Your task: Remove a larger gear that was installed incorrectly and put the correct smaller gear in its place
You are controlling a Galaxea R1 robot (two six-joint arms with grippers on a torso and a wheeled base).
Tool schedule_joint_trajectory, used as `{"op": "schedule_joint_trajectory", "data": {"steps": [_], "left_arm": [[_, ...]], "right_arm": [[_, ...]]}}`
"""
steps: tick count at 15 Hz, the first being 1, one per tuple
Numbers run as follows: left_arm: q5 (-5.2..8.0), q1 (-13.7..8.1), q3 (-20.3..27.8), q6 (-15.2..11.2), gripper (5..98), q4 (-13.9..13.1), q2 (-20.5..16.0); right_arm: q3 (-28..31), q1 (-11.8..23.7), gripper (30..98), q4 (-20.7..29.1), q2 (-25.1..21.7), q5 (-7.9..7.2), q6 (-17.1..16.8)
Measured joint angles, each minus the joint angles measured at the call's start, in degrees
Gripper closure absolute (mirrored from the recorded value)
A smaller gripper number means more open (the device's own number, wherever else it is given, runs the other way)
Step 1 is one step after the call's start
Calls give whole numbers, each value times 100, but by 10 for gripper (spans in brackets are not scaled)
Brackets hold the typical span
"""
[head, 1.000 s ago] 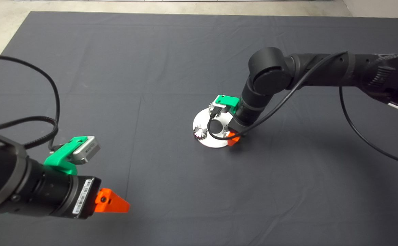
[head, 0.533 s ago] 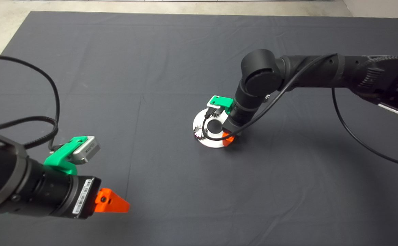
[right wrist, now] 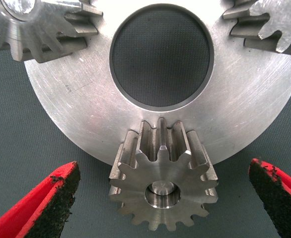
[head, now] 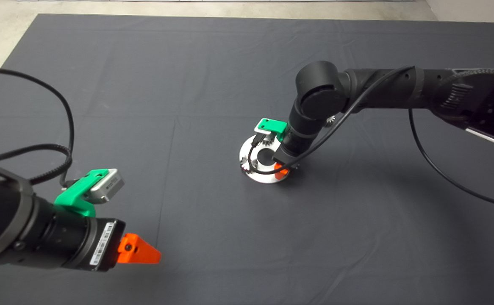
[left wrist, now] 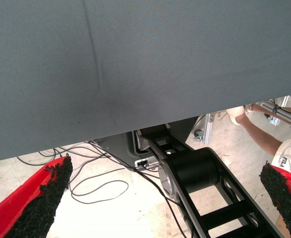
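A round steel plate [head: 260, 176] with a dark centre hole lies mid-mat. The larger gear [right wrist: 34, 27], with straight teeth, sits on a pin on the plate; in the head view it is at the plate's right edge. A small gear sits at the plate's left rim, another [right wrist: 277, 25] beside the hole. My right gripper [right wrist: 163, 198] is open, its fingers [right wrist: 56, 201] wide on either side of the pinned larger gear, low over the plate [head: 281, 170]. A third small gear [head: 330, 120] lies on the mat behind the right arm. My left gripper [head: 139, 250] is parked at lower left, open and empty [left wrist: 165, 198].
The dark mat [head: 187, 84] spreads around the plate. The right arm's cable [head: 255, 163] loops over the plate. In the left wrist view, the floor beyond the mat edge shows cables [left wrist: 101, 186], the robot's base [left wrist: 195, 171] and a person's leg [left wrist: 257, 136].
My right arm has moved left over the plate, covering more of it. The small gear on the mat behind it has come into view. The left arm has not moved.
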Motion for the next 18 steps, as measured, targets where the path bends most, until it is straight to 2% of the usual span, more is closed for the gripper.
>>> {"op": "schedule_joint_trajectory", "data": {"steps": [3,5,6,7,11,12,15,18], "left_arm": [[0,0,0,0,59,0,-15],[0,0,0,-1,59,0,-28],[2,0,0,0,59,0,-28],[5,0,0,-1,59,0,-28],[5,0,0,-1,59,0,-28],[5,0,0,0,59,0,-28],[5,0,0,0,59,0,-28],[5,0,0,2,59,0,-28]], "right_arm": [[0,0,426,-11,0,0,-2],[-9,-2,429,-13,-2,-2,0],[-9,-16,469,-13,-2,0,0],[-9,-33,481,-13,-2,-2,0],[-9,-62,489,-13,-2,-2,0],[-9,-60,525,-13,-2,0,-2],[-9,-62,534,-13,-2,-2,-2],[-11,-62,579,-13,-2,0,-2]]}}
